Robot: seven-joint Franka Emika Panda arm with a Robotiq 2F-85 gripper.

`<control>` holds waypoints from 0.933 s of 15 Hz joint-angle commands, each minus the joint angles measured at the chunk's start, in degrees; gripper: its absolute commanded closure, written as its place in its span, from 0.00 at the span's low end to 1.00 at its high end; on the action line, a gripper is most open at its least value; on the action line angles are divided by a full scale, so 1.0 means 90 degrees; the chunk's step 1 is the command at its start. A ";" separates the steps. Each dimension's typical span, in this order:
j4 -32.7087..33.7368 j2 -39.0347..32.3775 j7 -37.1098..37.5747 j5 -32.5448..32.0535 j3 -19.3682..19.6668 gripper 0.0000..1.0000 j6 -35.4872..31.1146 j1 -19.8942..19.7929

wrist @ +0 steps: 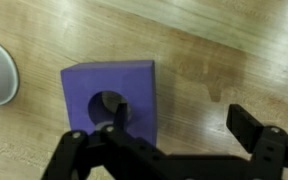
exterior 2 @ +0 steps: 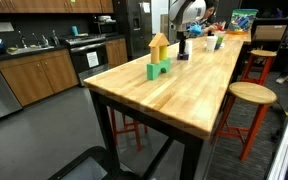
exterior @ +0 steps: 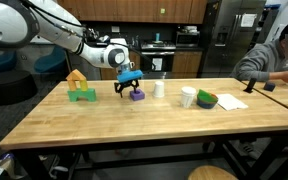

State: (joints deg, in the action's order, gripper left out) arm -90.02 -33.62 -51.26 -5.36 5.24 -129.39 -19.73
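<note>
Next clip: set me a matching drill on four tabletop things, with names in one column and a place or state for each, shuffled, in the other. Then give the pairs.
Things
1. purple block
2. green arch block
3. slim white cup
4. green bowl

Place or state
a. wooden blocks stacked on it
b. beside a wider white cup
c. round hole in its top face
d. upright, between the purple block and the wider white cup

Pairs: 1-c, 2-a, 3-d, 4-b

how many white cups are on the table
2. One white cup stands beside the purple block; the other white cup stands next to the green bowl. None looks hidden.
</note>
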 commanded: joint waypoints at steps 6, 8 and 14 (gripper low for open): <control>0.0103 -0.0188 -0.0165 0.0095 -0.0089 0.00 0.0046 -0.0102; 0.0070 -0.0163 -0.0144 0.0123 -0.0101 0.00 0.0054 -0.0104; -0.0181 0.0151 -0.0063 0.0139 -0.0092 0.39 -0.0140 -0.0071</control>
State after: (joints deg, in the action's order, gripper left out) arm -89.91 -34.76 -51.30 -5.02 5.02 -129.74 -19.89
